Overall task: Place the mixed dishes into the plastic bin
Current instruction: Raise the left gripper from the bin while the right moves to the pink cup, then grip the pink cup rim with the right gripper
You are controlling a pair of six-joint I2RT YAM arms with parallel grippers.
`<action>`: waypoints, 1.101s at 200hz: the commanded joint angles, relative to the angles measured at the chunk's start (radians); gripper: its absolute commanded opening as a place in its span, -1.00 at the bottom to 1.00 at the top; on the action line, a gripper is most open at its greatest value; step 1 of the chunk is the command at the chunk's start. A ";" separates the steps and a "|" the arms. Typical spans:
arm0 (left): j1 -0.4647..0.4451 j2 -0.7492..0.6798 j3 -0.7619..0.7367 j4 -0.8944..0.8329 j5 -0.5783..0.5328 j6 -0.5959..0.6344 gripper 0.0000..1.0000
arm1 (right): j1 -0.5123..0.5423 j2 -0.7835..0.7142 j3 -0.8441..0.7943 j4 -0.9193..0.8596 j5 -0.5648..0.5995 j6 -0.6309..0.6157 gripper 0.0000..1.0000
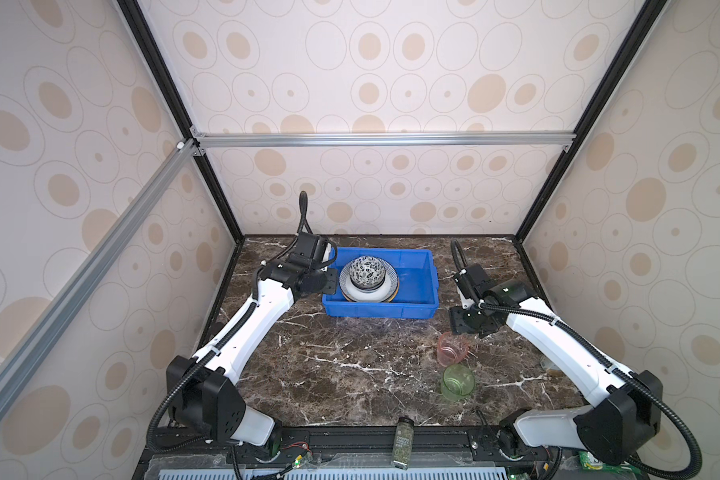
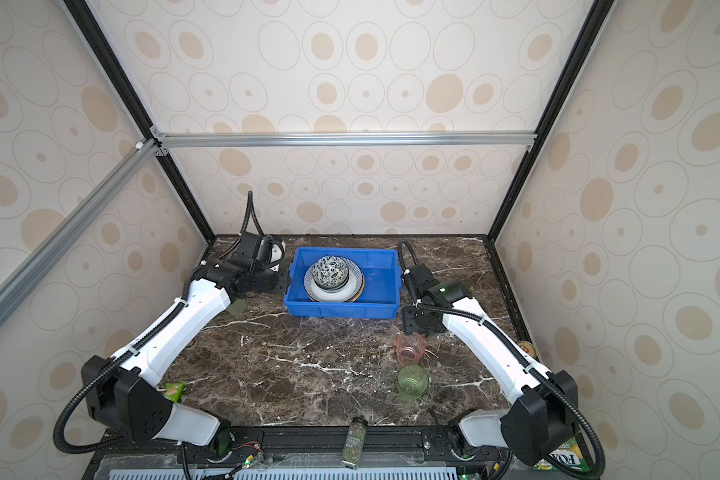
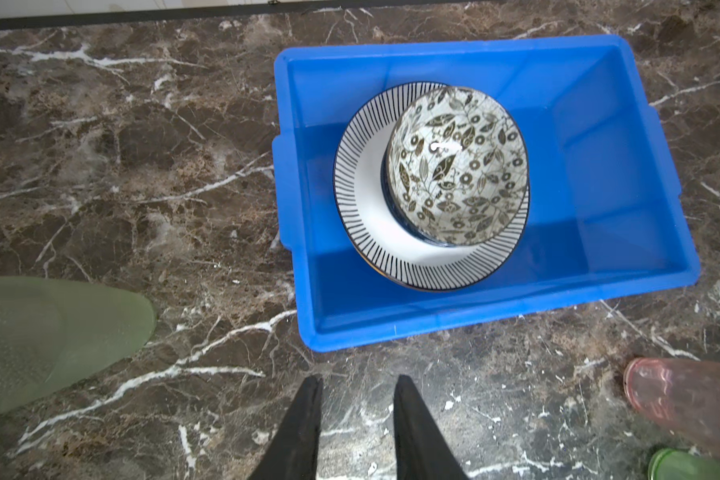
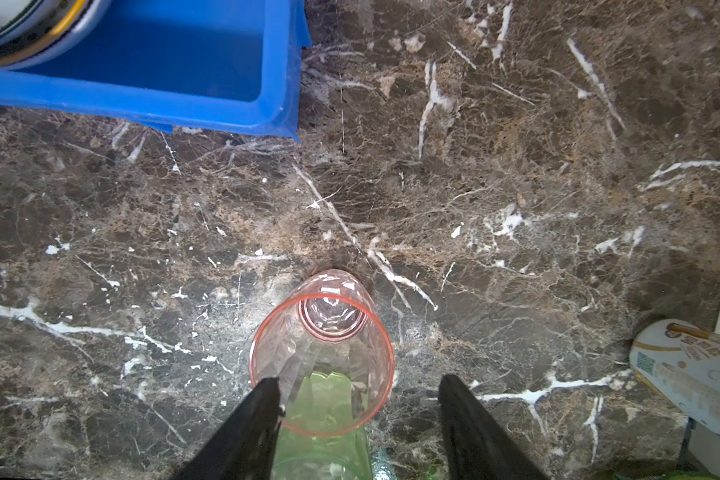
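Spice jar lies well in front of the blue bin, which holds a leaf bowl on a striped plate. Left pincer, narrowly parted and empty, hovers beside the bin. Right pincer, wide apart and gripping nothing, is at the pink cup near the bin's front-right corner.

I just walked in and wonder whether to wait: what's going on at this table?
Two robot arms are packing dishes into the blue bin. A leaf-patterned bowl already sits on stacked plates inside it. The right gripper hangs open at the pink cup, fingers still above its rim, not closed. The green cup stands next to it on the table. The left gripper is empty, beside the bin.
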 commanded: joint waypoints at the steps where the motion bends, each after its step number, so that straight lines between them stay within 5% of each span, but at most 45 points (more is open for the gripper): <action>1: -0.006 -0.048 -0.052 -0.024 0.004 0.043 -0.39 | -0.044 0.009 -0.036 0.013 -0.031 -0.021 0.22; 53: -0.006 -0.080 -0.127 -0.029 0.047 0.046 -0.39 | -0.110 0.003 -0.119 0.063 -0.140 -0.034 0.07; 123: -0.007 -0.077 -0.116 -0.065 0.039 0.042 -0.39 | -0.119 0.030 -0.204 0.118 -0.133 -0.019 -0.12; 220: -0.007 -0.074 -0.069 -0.092 0.005 0.031 -0.37 | -0.127 0.114 -0.203 0.177 -0.152 -0.031 -0.86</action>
